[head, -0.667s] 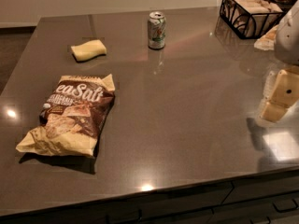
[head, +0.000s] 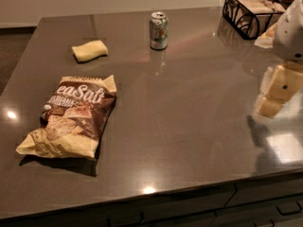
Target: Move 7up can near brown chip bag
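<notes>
The 7up can [head: 158, 30] stands upright at the far middle of the dark table [head: 189, 126]; it is silver-white and green with a pull-tab top. The brown chip bag [head: 73, 117], with white "Sea Salt" lettering, lies flat at the near left, well apart from the can. My gripper [head: 277, 91], pale yellow under a white arm, hangs above the table's right side. It is far to the right of the can and nearer to me, and holds nothing that I can see.
A small yellow sponge [head: 90, 50] lies at the far left, between the can and the bag. A black wire basket [head: 251, 11] with packets stands at the far right corner. The table's front edge runs along the bottom, with drawers below.
My gripper has shifted very slightly to the left. The can, the bag and the sponge have not moved.
</notes>
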Controlling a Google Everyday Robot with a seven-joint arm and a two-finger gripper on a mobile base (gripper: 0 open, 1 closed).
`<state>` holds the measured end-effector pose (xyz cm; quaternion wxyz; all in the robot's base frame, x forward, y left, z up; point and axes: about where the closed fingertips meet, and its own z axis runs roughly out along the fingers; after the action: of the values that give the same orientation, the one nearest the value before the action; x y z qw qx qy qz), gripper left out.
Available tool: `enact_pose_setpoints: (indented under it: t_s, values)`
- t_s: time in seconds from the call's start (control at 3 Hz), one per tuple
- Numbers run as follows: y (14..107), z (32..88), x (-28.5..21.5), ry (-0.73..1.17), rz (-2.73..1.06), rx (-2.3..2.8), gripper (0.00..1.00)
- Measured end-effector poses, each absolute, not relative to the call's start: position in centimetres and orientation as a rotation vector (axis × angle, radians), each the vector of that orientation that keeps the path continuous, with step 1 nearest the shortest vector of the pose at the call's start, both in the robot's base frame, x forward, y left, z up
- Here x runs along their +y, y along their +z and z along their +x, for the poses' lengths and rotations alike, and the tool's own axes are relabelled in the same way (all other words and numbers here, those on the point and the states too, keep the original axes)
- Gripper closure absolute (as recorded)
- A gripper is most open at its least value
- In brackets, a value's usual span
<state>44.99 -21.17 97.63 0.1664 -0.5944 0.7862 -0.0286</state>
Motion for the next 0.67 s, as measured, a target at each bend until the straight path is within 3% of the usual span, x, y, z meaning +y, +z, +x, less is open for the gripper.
enact_pose_setpoints:
  t_s: [0.67]
  values:
    - [97.1, 53.2, -19.1, -0.015, -1.427, 2.232, 0.00]
